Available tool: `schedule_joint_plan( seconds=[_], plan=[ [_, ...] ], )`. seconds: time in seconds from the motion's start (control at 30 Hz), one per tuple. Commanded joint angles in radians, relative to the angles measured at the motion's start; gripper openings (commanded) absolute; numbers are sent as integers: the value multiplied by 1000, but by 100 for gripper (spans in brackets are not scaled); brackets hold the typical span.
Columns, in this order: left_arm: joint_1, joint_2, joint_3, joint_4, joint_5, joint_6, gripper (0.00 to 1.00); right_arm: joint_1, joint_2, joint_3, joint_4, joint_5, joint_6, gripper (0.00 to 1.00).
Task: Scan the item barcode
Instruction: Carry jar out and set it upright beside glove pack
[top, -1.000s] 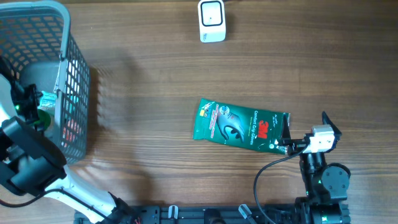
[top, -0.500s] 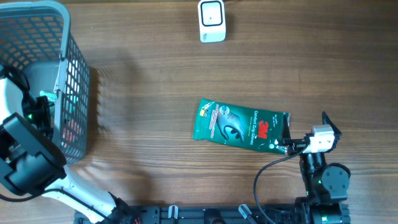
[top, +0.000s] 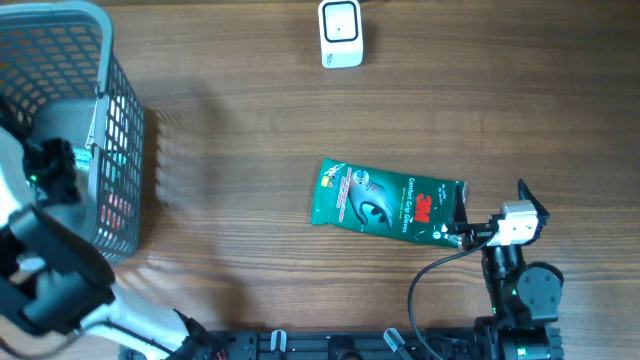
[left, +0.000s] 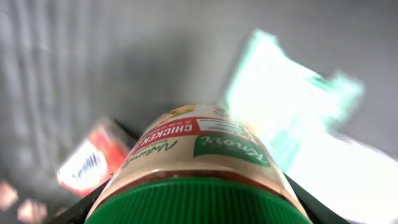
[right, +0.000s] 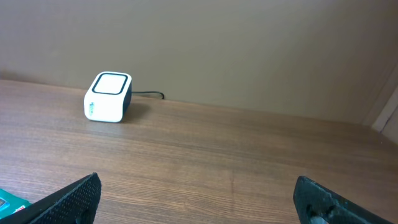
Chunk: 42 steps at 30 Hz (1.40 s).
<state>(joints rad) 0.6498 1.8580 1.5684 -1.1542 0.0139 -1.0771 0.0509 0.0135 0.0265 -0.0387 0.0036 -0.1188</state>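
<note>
Green-lidded jar (left: 199, 155) sits in the basket (top: 122, 150) at the left of the bench (top: 250, 140), between the fingers of the left hand (top: 52, 165), grip not discernible; right hand (right: 202, 199) spread wide, empty, beside the packet (top: 388, 198), with the scanner (top: 341, 33) well apart.

Grey wire basket (top: 118, 150) sits at 9 o'clock on the wood table (top: 250, 130). Inside it, left wrist view: red packet (left: 87, 163) at 8 o'clock, blurred mint-white packet (left: 292, 118) at 2 o'clock. Beige wall (right: 249, 50) behind the table.
</note>
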Motion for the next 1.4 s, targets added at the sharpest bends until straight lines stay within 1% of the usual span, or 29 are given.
schedule_joint_plan(
  seconds=[0.0,0.03,0.1,0.2,0.23,0.27,0.3,0.33,0.37,0.4,0.43,0.47,0.53,0.6,0.63,0.67,0.77,0.83,0.87,0.9,0.93,1.0,1.07,1.1,1.13,1.17,1.2,1.3,1.37],
  plan=[
    [0,-220,93,-9,224,53,55,4,-6,-2,5,-5,-11,100],
    [-4,-295,108,-6,267,53,54,4,-6,-2,5,-5,-10,100],
    [-23,-433,121,10,264,53,53,4,-6,-2,5,-5,-11,100],
    [-100,-605,121,27,243,53,53,4,-6,-2,5,-5,-10,100],
    [-162,-653,121,29,216,60,53,4,-6,-2,5,-5,-10,100],
    [-238,-685,121,30,173,91,53,4,-6,-2,5,-5,-10,100],
    [-348,-708,118,22,114,164,53,4,-6,-2,5,-5,-10,100],
    [-468,-714,116,-5,55,216,53,4,-6,-2,5,-5,-10,100],
    [-566,-710,109,-37,-15,234,53,4,-6,-2,5,-5,-10,100],
    [-697,-696,80,-70,-114,236,53,4,-6,-2,5,-5,-10,100],
    [-788,-681,42,-78,-166,234,53,4,-6,-2,5,-5,-10,100],
    [-875,-660,-16,-65,-188,232,53,4,-6,-2,5,-5,-11,100],
    [-999,-608,-129,-5,-188,232,54,4,-6,-2,5,-5,-10,100],
    [-1094,-530,-259,97,-188,227,54,4,-6,-2,5,-5,-10,100],
    [-1122,-488,-304,141,-188,208,54,4,-6,-2,5,-5,-10,100],
    [-1154,-423,-354,188,-187,160,54,4,-6,-2,5,-5,-10,100],
    [-1208,-248,-377,238,-188,85,55,4,-6,-2,5,-5,-10,100],
    [-1210,-161,-377,254,-183,-19,57,4,-6,-2,5,-5,-10,100],
    [-1205,-124,-377,254,-176,-98,57,4,-6,-2,5,-5,-11,100],
    [-1201,-108,-377,254,-162,-145,57,4,-6,-2,5,-5,-10,100],
    [-1193,-89,-377,263,-145,-219,57,4,-6,-2,5,-5,-10,100],
    [-1181,-81,-377,265,-142,-362,58,4,-4,-2,5,-5,-10,100],
    [-1167,-81,-377,271,-132,-536,62,4,-4,-2,5,-5,-10,100],
    [-1162,-81,-377,284,-116,-572,67,4,-4,-2,5,-5,-10,100],
    [-1151,-81,-376,337,-68,-579,73,4,-4,-2,5,-5,-11,100],
    [-1148,-81,-375,368,-42,-573,82,4,-4,-2,5,-5,-10,100],
    [-1147,-82,-367,380,-33,-573,100,4,-4,-2,5,-5,-10,100],
    [-1147,-84,-288,352,-33,-504,100,4,-4,-2,5,-5,-10,100],
    [-1147,-89,-155,237,-52,-433,100,4,-4,-2,5,-5,-11,100]
  ],
)
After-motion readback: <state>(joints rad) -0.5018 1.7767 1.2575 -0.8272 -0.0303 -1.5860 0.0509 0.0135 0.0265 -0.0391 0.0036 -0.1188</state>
